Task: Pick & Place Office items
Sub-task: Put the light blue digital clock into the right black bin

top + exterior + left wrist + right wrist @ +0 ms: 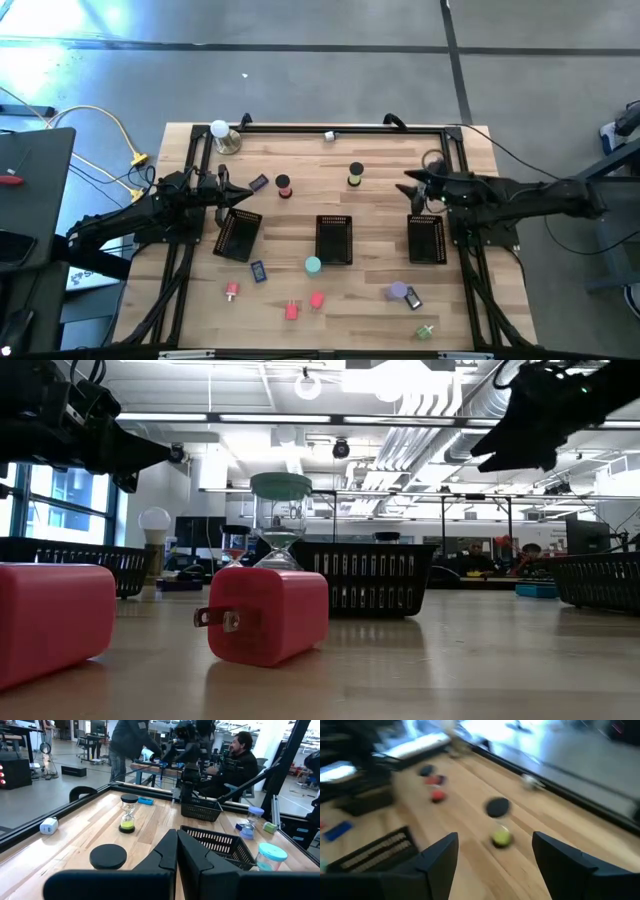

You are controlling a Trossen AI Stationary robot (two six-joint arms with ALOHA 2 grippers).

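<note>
Right wrist view gives you the right gripper (pixel 492 847) with its jaws spread wide and nothing between them, and straight ahead stands the small sand timer with a black cap and yellow-green sand (pixel 498 822). You look to be on the approach to a pick. From the high view that timer (pixel 355 176) stands upright on the wooden table (pixel 380 300), well apart from the gripper, its long axis vertical and black cap up. Next, you would need to swing the jaws away from the timer to the blue item at the table's back right, then close. The black mesh tray (pixel 427 240) just under that arm seems the likely drop. Your left gripper (pixel 232 192) waits over the table's left side, jaws shut and empty.
</note>
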